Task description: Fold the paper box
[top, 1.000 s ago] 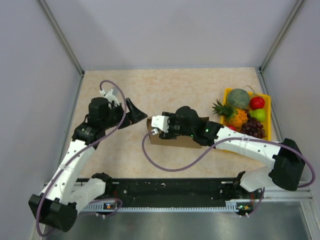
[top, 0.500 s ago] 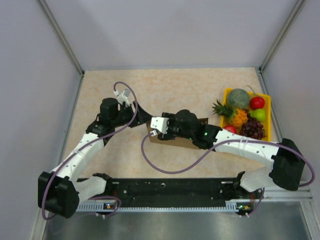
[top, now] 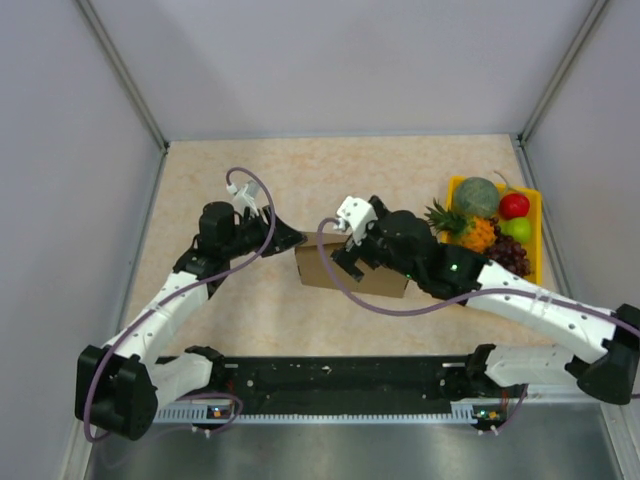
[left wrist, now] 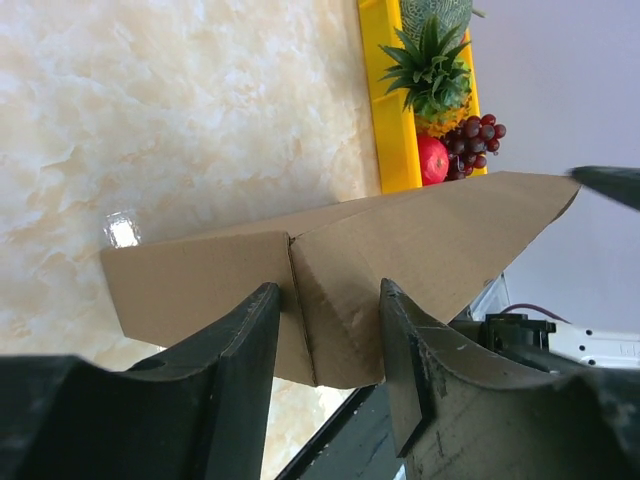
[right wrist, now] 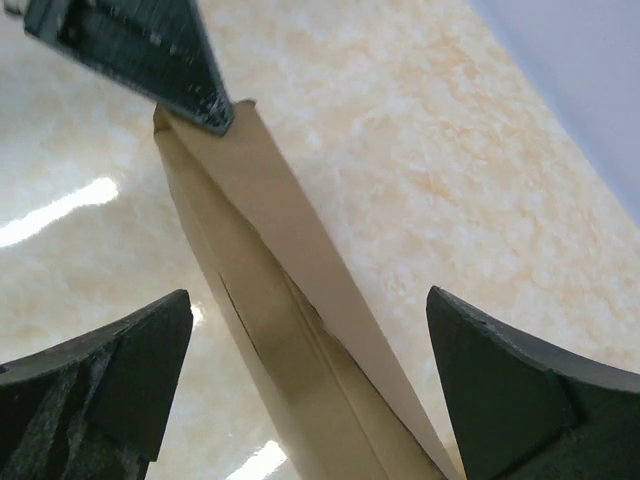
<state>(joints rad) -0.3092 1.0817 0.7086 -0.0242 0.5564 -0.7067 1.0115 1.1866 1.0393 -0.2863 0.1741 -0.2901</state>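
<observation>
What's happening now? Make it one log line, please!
left end effector: astride box end; right end effector: open over box

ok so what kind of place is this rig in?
Probably a lab robot cell: plain grey wall panels box in the beige marbled tabletop, a black mounting rail runs along its near edge, and the yellow plastic fruit tray looks like props.
</observation>
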